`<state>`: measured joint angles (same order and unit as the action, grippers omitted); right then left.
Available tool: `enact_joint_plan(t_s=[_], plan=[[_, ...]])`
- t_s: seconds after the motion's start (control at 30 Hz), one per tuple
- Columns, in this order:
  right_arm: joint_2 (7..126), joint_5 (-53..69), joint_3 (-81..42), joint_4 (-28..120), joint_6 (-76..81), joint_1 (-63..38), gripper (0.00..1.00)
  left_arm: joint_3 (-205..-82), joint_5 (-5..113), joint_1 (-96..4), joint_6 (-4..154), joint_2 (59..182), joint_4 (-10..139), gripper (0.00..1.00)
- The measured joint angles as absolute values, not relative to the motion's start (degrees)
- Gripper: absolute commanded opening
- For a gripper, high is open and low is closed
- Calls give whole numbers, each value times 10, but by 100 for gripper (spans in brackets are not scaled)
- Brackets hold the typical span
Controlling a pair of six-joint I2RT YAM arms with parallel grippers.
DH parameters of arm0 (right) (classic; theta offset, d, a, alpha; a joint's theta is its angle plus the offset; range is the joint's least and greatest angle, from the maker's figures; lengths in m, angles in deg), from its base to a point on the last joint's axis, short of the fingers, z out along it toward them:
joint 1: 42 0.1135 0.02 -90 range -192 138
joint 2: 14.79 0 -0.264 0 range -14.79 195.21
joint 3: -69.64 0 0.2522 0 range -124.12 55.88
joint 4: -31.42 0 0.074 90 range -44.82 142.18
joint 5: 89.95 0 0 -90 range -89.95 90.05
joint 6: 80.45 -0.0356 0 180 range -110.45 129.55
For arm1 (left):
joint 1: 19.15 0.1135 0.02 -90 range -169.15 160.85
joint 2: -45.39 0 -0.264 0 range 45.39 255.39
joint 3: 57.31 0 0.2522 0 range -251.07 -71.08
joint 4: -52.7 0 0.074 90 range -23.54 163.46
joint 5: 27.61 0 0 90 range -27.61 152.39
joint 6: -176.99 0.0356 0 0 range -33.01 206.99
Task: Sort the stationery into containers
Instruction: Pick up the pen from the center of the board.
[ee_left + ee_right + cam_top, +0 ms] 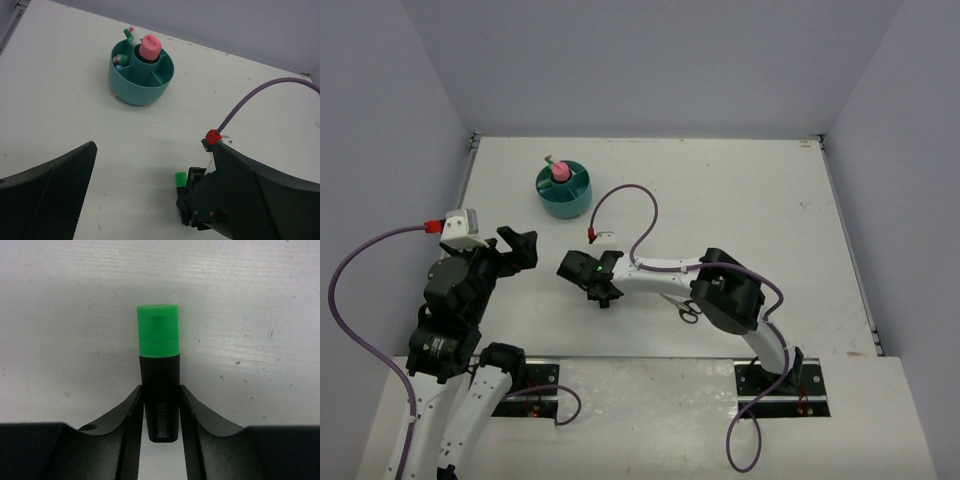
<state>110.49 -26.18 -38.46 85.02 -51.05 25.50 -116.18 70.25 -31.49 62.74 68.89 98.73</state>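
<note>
Right wrist: right fingers [129, 440] pinch black-and-green marker [158, 365], print unreadable; left fingers [50, 195] spread

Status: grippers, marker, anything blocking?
Left gripper open, empty. Right gripper shut on black-and-green marker. Teal organizer beyond, pink roll in centre cup. Purple cable loops near the route.

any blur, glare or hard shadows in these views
right wrist: crisp, green-capped marker and table scratches sharp, no glare; left wrist: teal organizer clear with a soft shadow, left gripper dark, slightly soft; top external: even light, faint shadows
</note>
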Motion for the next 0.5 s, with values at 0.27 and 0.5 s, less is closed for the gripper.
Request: enact_joint_plan(t_s=[0.27,0.5], plan=[[1075,-257,-338,815,-480,257,0,-1162,693,-315,627,696,986,100],[890,-247,-142,748,-369,267,0,-1152,582,-315,592,745,953,100]])
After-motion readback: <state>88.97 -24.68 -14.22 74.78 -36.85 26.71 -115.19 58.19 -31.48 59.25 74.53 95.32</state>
